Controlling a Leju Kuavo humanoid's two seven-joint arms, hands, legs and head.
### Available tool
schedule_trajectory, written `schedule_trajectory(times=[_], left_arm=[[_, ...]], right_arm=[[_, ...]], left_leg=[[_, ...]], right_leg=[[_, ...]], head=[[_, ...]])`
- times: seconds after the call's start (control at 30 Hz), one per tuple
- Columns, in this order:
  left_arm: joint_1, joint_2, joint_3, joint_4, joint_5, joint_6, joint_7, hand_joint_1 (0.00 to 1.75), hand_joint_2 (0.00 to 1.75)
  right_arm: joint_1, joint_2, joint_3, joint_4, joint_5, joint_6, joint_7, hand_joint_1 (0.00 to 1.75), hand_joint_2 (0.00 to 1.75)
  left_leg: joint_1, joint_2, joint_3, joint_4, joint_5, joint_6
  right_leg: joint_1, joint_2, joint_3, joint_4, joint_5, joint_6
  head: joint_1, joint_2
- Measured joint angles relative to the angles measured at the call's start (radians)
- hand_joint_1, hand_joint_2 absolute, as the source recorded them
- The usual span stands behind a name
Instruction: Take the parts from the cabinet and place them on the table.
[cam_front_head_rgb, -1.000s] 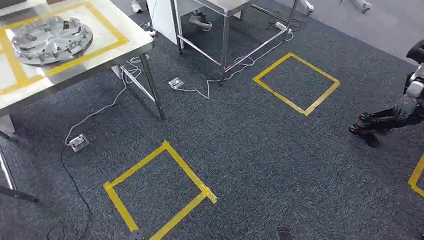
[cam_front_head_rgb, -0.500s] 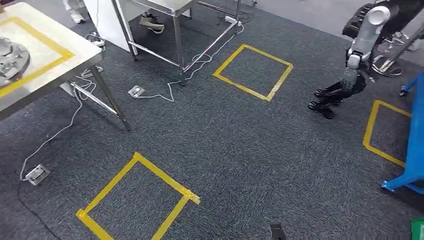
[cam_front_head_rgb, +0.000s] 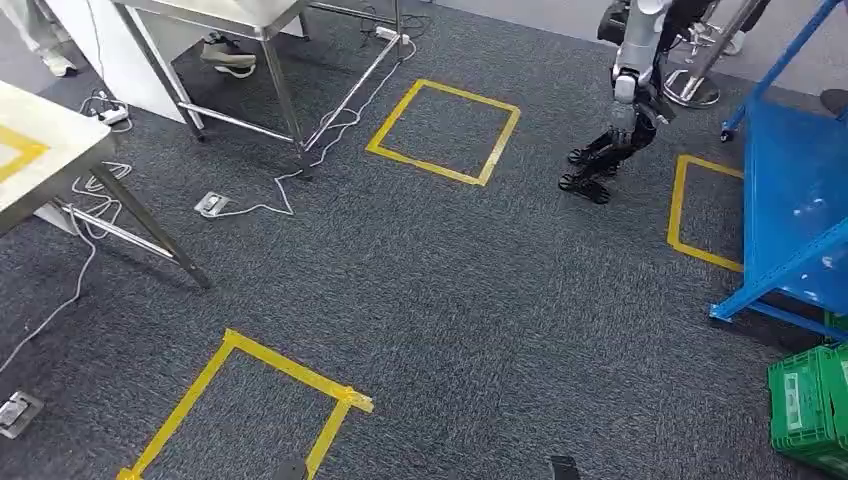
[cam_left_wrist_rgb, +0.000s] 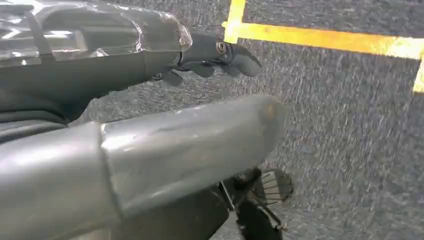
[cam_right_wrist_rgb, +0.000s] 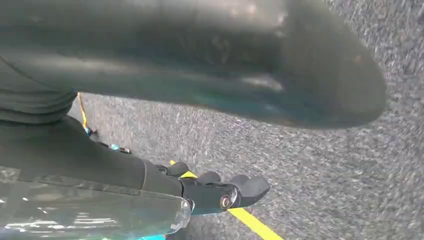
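Parts are not visible yet; the blue cabinet (cam_front_head_rgb: 790, 200) stands far right, nearer the right hand (cam_right_wrist_rgb: 220, 192), both hands' fingers loosely apart, empty.

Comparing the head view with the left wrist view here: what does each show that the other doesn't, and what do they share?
Head view: the blue rack, a green crate, a steel table, floor cables and another robot's arm. Left wrist view: the left hand hanging with nothing in it, fingers loosely curled. Both: dark carpet with yellow tape squares.
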Motion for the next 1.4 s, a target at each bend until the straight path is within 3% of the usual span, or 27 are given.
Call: schedule_trajectory(times=[0.03,0.07,0.13,0.17,0.23,0.27,0.3,0.37,0.43,0.5,0.53,0.57,0.67,0.7,0.73,0.83,0.87,1.0,1.03,1.07,1.1,1.2,1.23,1.27,1.33,1.37,1.4], left_arm=[[-0.001,0.000,-0.003,0.000,-0.004,-0.001,0.000,0.00,0.00],[-0.001,0.000,-0.005,0.000,-0.008,-0.002,0.000,0.00,0.00],[0.003,0.002,-0.013,0.001,-0.012,-0.003,0.006,0.00,0.00],[0.004,0.003,-0.014,0.001,-0.013,-0.005,0.006,0.00,0.00],[0.004,0.005,-0.021,0.001,-0.016,-0.008,0.010,0.00,0.00],[0.004,0.005,-0.021,0.001,-0.019,-0.009,0.015,0.00,0.00],[0.003,0.006,-0.022,0.001,-0.020,-0.009,0.020,0.00,0.00],[0.003,0.011,-0.027,0.002,-0.022,-0.009,0.024,0.00,0.00],[0.003,0.011,-0.029,0.002,-0.022,-0.009,0.024,0.00,0.00],[0.002,0.015,-0.031,0.002,-0.022,-0.008,0.026,0.00,0.00],[0.000,0.015,-0.034,0.002,-0.023,-0.005,0.026,0.00,0.00],[0.000,0.016,-0.037,0.002,-0.024,0.000,0.027,0.00,0.00],[0.004,0.019,-0.041,0.003,-0.025,0.004,0.035,0.00,0.00],[0.004,0.021,-0.043,0.003,-0.022,0.004,0.035,0.00,0.00],[0.003,0.022,-0.044,0.003,-0.020,0.004,0.035,0.00,0.00],[0.002,0.024,-0.045,0.003,-0.012,0.004,0.029,0.00,0.00],[0.002,0.024,-0.045,0.003,-0.012,0.003,0.024,0.00,0.00],[0.001,0.025,-0.046,0.002,-0.014,0.001,0.019,0.00,0.00],[0.000,0.025,-0.046,0.002,-0.014,0.001,0.018,0.00,0.00],[-0.002,0.026,-0.046,0.002,-0.013,0.001,0.016,0.00,0.00],[-0.001,0.026,-0.046,0.002,-0.013,0.001,0.015,0.00,0.00],[0.006,0.026,-0.047,0.002,-0.011,0.000,0.017,0.00,0.00],[0.006,0.026,-0.047,0.002,-0.011,0.000,0.016,0.00,0.00],[0.006,0.025,-0.047,0.002,-0.010,0.001,0.016,0.00,0.00],[0.005,0.025,-0.047,0.002,-0.010,0.004,0.014,0.00,0.00],[0.005,0.024,-0.047,0.002,-0.010,0.004,0.012,0.00,0.00],[0.006,0.024,-0.047,0.002,-0.010,0.004,0.011,0.00,0.00]], right_arm=[[-0.001,0.000,0.000,0.000,-0.001,0.002,-0.002,0.00,0.00],[-0.005,0.000,0.000,0.001,0.000,0.003,-0.005,0.00,0.00],[-0.011,-0.002,-0.001,0.001,-0.001,0.004,-0.008,0.00,0.00],[-0.010,-0.002,-0.001,0.002,-0.001,0.005,-0.008,0.00,0.00],[-0.005,-0.002,-0.001,0.002,-0.001,0.007,-0.008,0.00,0.00],[-0.004,-0.001,-0.001,0.003,-0.001,0.007,-0.008,0.00,0.00],[-0.005,-0.001,-0.001,0.004,-0.001,0.007,-0.008,0.00,0.00],[-0.008,0.001,-0.001,0.004,-0.001,0.007,-0.008,0.00,0.00],[-0.009,0.001,-0.001,0.005,-0.001,0.008,-0.008,0.00,0.00],[-0.007,0.003,-0.001,0.005,-0.002,0.009,-0.008,0.00,0.00],[-0.006,0.004,-0.001,0.005,-0.003,0.009,-0.008,0.00,0.00],[-0.009,0.006,-0.001,0.005,-0.004,0.008,-0.007,0.00,0.00],[-0.018,0.006,-0.001,0.006,-0.004,0.007,0.001,0.00,0.00],[-0.016,0.007,-0.001,0.006,-0.004,0.005,0.003,0.00,0.00],[-0.011,0.007,-0.001,0.006,-0.004,0.003,0.004,0.00,0.00],[-0.001,0.008,0.000,0.009,0.001,-0.005,0.004,0.00,0.00],[-0.004,0.007,0.000,0.009,0.002,-0.005,0.004,0.00,0.00],[0.001,0.006,0.000,0.010,0.003,-0.006,-0.008,0.00,0.00],[0.001,0.006,0.000,0.010,0.003,-0.007,-0.008,0.00,0.00],[0.000,0.007,0.000,0.010,0.003,-0.008,-0.008,0.00,0.00],[-0.005,0.007,0.000,0.010,0.003,-0.008,-0.008,0.00,0.00],[-0.012,0.006,0.000,0.011,0.003,-0.009,-0.007,0.00,0.00],[-0.011,0.006,0.000,0.011,0.003,-0.010,-0.004,0.00,0.00],[-0.008,0.005,0.000,0.011,0.002,-0.010,0.001,0.00,0.00],[-0.007,0.004,0.000,0.013,0.002,-0.010,0.005,0.00,0.00],[-0.008,0.003,0.000,0.013,0.002,-0.011,0.009,0.00,0.00],[-0.008,0.003,0.000,0.014,0.002,-0.012,0.012,0.00,0.00]], left_leg=[[0.003,-0.068,-0.013,0.034,-0.024,0.002],[0.002,-0.082,-0.041,0.090,-0.054,0.004],[-0.002,-0.081,-0.138,0.270,-0.127,0.005],[-0.003,-0.077,-0.167,0.314,-0.133,0.007],[-0.003,-0.071,-0.175,0.286,-0.078,0.012],[-0.003,-0.076,-0.142,0.206,-0.020,0.016],[-0.003,-0.102,-0.102,0.111,0.037,0.019],[0.007,-0.208,-0.070,0.033,0.049,0.026],[-0.002,-0.187,-0.064,0.024,0.044,0.025],[-0.001,-0.150,-0.052,0.014,0.045,0.037],[0.002,-0.133,-0.045,0.001,0.049,0.042],[-0.002,-0.107,-0.033,-0.008,0.047,0.047],[-0.007,-0.042,-0.025,-0.007,0.036,0.051],[-0.007,-0.026,-0.024,-0.007,0.033,0.051],[-0.007,-0.016,-0.020,-0.007,0.030,0.049],[-0.007,0.015,0.000,-0.007,0.015,0.040],[-0.009,0.025,0.003,-0.012,0.010,0.034],[-0.010,0.051,0.014,-0.013,0.004,0.013],[-0.006,0.038,0.015,-0.013,-0.007,0.005],[-0.002,-0.050,0.010,0.016,-0.026,0.002],[-0.002,-0.079,-0.023,0.083,-0.061,0.004],[-0.003,-0.080,-0.154,0.309,-0.141,0.004],[-0.003,-0.076,-0.176,0.334,-0.137,0.005],[-0.003,-0.071,-0.182,0.309,-0.097,0.008],[-0.002,-0.086,-0.123,0.157,0.014,0.013],[0.000,-0.121,-0.086,0.069,0.062,0.016],[0.003,-0.171,-0.073,0.047,0.048,0.018]], right_leg=[[0.000,0.009,0.004,-0.003,0.001,-0.007],[0.001,0.017,0.005,-0.004,0.002,-0.010],[0.007,0.046,0.006,-0.003,-0.001,-0.018],[0.010,0.058,0.006,-0.002,-0.002,-0.019],[0.013,0.085,0.009,0.003,-0.006,-0.022],[0.013,0.102,0.012,0.007,-0.010,-0.021],[0.012,0.116,0.016,0.012,-0.015,-0.019],[0.013,0.138,0.010,0.026,-0.025,-0.008],[-0.001,0.162,0.001,0.025,-0.023,0.005],[-0.004,0.200,-0.003,0.014,-0.018,0.020],[-0.005,0.171,-0.004,0.026,-0.026,0.021],[0.000,0.093,-0.030,0.077,-0.058,0.028],[-0.007,0.047,-0.154,0.303,-0.153,0.043],[-0.010,0.044,-0.174,0.337,-0.154,0.046],[-0.013,0.042,-0.173,0.331,-0.138,0.048],[-0.014,0.015,-0.053,0.095,0.003,0.041],[-0.004,-0.028,-0.015,0.031,-0.007,0.033],[0.010,-0.008,-0.018,0.019,-0.008,0.006],[0.001,0.000,-0.005,0.007,-0.003,-0.004],[0.001,0.008,0.001,-0.001,-0.002,-0.008],[0.001,0.016,0.003,-0.002,-0.002,-0.016],[0.008,0.053,0.006,0.000,-0.006,-0.024],[0.009,0.064,0.007,0.002,-0.008,-0.026],[0.010,0.082,0.009,0.005,-0.011,-0.025],[0.009,0.111,0.018,0.011,-0.018,-0.020],[0.007,0.123,0.021,0.014,-0.024,-0.015],[0.006,0.130,0.019,0.017,-0.028,-0.011]], head=[[-0.009,0.000],[-0.015,0.000],[-0.031,0.000],[-0.032,0.000],[-0.033,0.000],[-0.033,0.000],[-0.034,0.000],[-0.034,0.000],[-0.031,0.000],[-0.033,0.000],[-0.031,0.000],[-0.022,0.000],[-0.012,0.000],[-0.010,0.000],[-0.010,0.000],[-0.001,0.000],[0.001,0.000],[-0.005,0.000],[-0.003,0.000],[-0.009,0.000],[-0.015,0.000],[-0.032,0.000],[-0.033,0.000],[-0.034,0.000],[-0.036,0.000],[-0.038,0.000],[-0.037,0.000]])
